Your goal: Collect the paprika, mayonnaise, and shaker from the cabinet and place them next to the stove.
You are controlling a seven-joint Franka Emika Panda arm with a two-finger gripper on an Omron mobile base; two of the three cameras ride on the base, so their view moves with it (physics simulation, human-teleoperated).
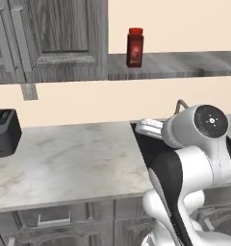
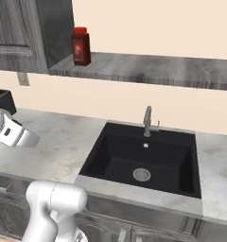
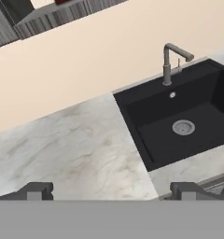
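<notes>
The paprika [image 1: 135,47] is a slim red bottle standing upright at the left end of the cabinet's grey streaked shelf board [image 1: 185,65]. From the other side the paprika [image 2: 81,46] sits close to the cabinet's dark side wall [image 2: 56,28]. My gripper [image 3: 112,191] is open with nothing between its fingertips [image 3: 37,190]. It hangs low over the marble counter [image 3: 76,149], well below the shelf and left of the sink. The mayonnaise, the shaker and the stove are out of view.
A black sink [image 2: 144,160] with a grey faucet [image 2: 147,121] is set into the counter on the right. A black toaster stands at the counter's left end. Closed wall units with bar handles [image 1: 50,38] hang left of the shelf.
</notes>
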